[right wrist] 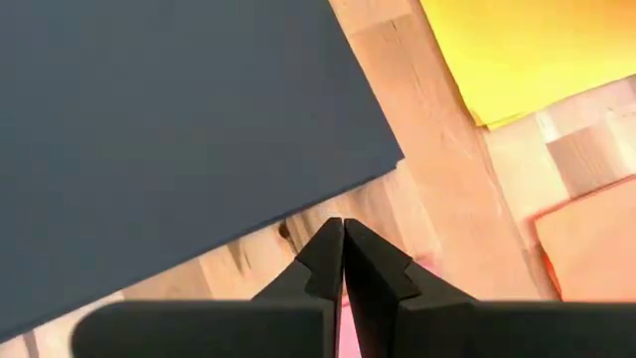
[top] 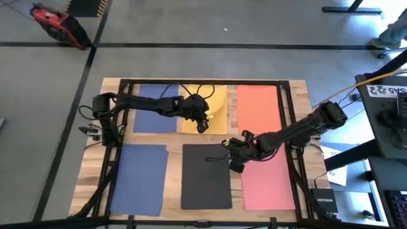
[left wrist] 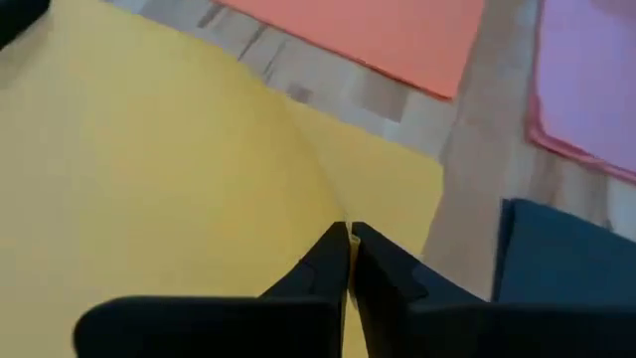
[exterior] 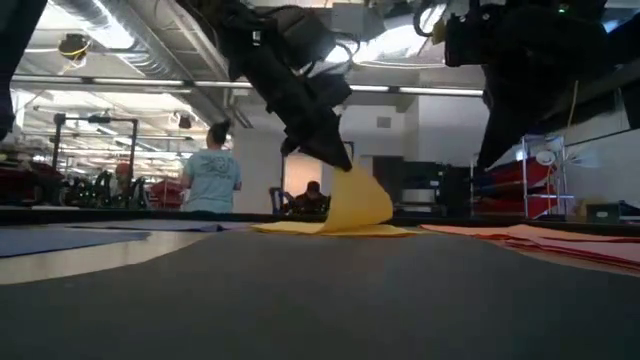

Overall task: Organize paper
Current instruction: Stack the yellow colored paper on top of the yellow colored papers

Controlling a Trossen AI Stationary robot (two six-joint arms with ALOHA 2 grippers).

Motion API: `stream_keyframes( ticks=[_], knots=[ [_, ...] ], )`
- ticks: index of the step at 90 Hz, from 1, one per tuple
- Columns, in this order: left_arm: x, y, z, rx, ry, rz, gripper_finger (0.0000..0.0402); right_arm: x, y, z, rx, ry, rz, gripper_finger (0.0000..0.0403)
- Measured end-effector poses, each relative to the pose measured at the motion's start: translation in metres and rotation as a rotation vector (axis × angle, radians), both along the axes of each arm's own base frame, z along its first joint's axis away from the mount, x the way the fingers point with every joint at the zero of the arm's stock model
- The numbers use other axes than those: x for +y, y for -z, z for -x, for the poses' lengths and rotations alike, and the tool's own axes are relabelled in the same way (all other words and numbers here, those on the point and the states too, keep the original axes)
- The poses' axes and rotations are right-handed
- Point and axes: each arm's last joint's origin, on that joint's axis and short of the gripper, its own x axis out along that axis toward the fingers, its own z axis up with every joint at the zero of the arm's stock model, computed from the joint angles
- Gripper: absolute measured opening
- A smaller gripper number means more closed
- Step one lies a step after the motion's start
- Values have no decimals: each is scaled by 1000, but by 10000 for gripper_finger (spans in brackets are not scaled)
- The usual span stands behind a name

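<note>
Six sheets of paper lie on the wooden table: blue (top: 152, 108), yellow (top: 213, 102) and orange (top: 257, 108) along the far side, blue (top: 140, 178), dark grey (top: 206, 175) and pink (top: 267, 184) along the near side. My left gripper (top: 202, 125) is shut on the yellow sheet (exterior: 355, 200), whose near part curls up off the table. My right gripper (top: 232, 156) is shut over the bare wood (right wrist: 437, 199) between the dark sheet (right wrist: 169, 129) and the pink one, with nothing seen between its fingers. My left gripper pinches the yellow sheet at its near edge (left wrist: 338, 214) between its two fingers, slanting down from the table's left. The held part stands lifted and bowed above the table (exterior: 350, 190). The sheet's far part (exterior: 330, 229) still lies flat on the wood.
Black frame rails (top: 289, 114) run around the work area. Strips of bare wood separate the sheets. White papers and a black box (top: 325, 200) sit off the table's right edge. People stand in the room beyond the far edge (exterior: 212, 175).
</note>
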Motion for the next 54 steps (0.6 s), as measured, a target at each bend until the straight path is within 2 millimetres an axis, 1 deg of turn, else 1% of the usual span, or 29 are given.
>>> stream_keyframes(
  ticks=[13, 24, 34, 54],
  knots=[
    [3, 0, -1, -7, -8, -9, 0, 0, 0, 1, 7, -1, 3, 0],
    [11, 0, 1, -13, -67, -6, 0, 0, 0, 1, 9, -2, 3, 0],
    [16, -2, 0, -44, -75, -16, 0, 0, 0, 1, 12, -5, 5, 0],
    [16, -4, -1, -61, -63, -30, 6, 0, 1, 2, 25, -8, 3, 0]
  ],
)
